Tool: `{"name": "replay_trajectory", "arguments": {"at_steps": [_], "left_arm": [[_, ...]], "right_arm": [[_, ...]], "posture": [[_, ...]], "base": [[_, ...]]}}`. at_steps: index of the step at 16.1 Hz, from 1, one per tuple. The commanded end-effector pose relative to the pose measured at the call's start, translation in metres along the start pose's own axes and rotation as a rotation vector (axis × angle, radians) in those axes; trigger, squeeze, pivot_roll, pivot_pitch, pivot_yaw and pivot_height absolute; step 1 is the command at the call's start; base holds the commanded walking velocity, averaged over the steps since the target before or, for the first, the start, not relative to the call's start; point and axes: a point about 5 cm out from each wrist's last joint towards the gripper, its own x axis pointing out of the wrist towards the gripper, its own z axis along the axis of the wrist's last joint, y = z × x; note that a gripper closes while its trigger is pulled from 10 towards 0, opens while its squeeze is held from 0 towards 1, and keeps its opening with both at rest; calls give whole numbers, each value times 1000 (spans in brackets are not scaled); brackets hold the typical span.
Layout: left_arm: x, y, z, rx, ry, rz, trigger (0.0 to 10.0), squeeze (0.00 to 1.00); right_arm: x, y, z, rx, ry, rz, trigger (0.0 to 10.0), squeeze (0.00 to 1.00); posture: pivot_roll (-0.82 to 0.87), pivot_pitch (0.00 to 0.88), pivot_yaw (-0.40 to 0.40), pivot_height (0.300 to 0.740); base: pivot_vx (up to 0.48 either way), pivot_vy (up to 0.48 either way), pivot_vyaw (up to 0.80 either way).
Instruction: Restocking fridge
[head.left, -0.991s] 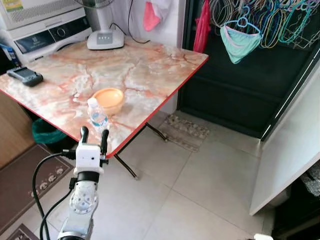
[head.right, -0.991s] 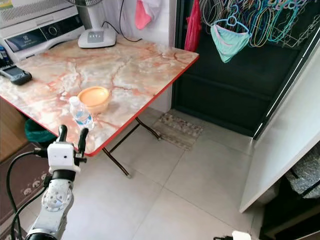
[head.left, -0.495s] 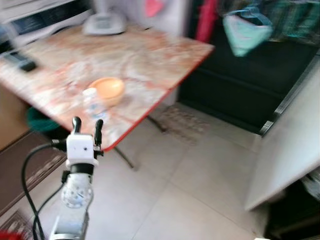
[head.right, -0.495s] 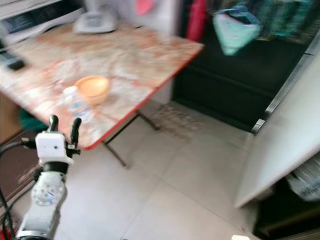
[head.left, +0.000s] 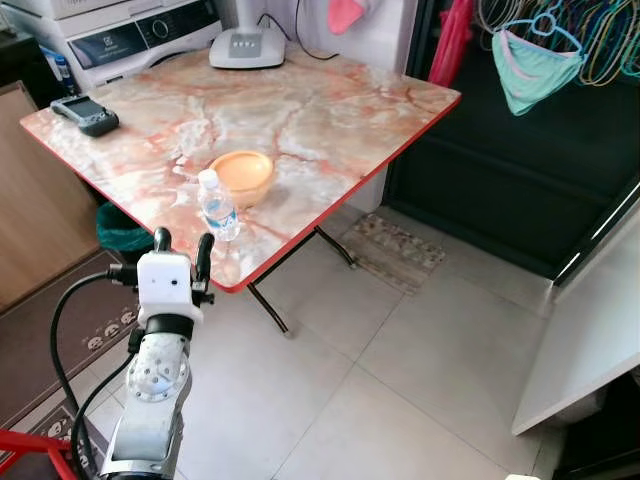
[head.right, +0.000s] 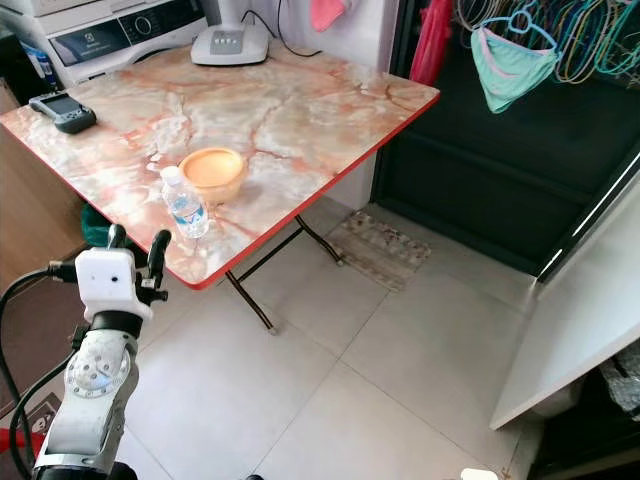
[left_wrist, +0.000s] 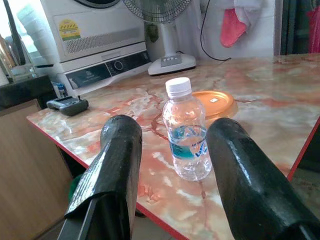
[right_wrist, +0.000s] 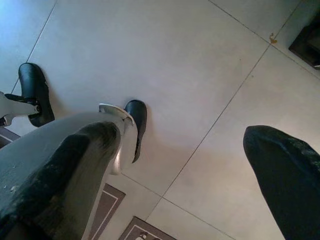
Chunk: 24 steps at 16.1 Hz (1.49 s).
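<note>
One small clear plastic water bottle (head.left: 217, 205) stands near your desk's (head.left: 330, 110) front edge, beside the orange bowl (head.left: 241, 175). Your view has swung back and steadied; the left gripper (head.left: 181, 246), spread wide, now lines up just short of it.

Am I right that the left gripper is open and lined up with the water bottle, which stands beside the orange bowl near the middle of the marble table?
Not quite: the water bottle stands beside the orange bowl near the red front edge of the marble table, not the middle. The left eye view shows this. The left gripper is indeed open and lined up with it.
</note>
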Motion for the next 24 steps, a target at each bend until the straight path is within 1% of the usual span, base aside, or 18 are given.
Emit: {"name": "replay_trajectory", "arguments": {"at_steps": [1,2,3,6,11,16,24], "left_arm": [[1,3,5,-5,-9,2,10000,0],[2,3,7,2,-14,-6,10000,0],[3,4,8,5,-14,-8,10000,0],[5,3,10,16,-12,-17,10000,0],[5,-1,11,5,2,-27,10000,0],[3,0,10,11,10,-42,10000,0],[6,4,13,31,4,-51,10000,0]], "right_arm": [[0,0,-3,12,4,-4,10000,0],[0,1,-4,25,6,-8,10000,0],[0,1,-4,27,8,-9,10000,0],[0,1,-4,70,6,-19,10000,0],[0,0,-2,67,4,-25,10000,0],[0,0,0,106,-20,-39,10000,0],[0,0,0,112,-27,-42,10000,0]], "posture": [[96,78,-11,740],[99,79,-10,740],[98,85,-9,740],[99,102,-10,740],[101,120,-14,740],[98,127,-13,740],[93,124,-9,740]], "base": [[0,0,775],[0,0,800],[0,0,0],[0,0,0],[0,0,0],[0,0,0],[273,0,0]]}}
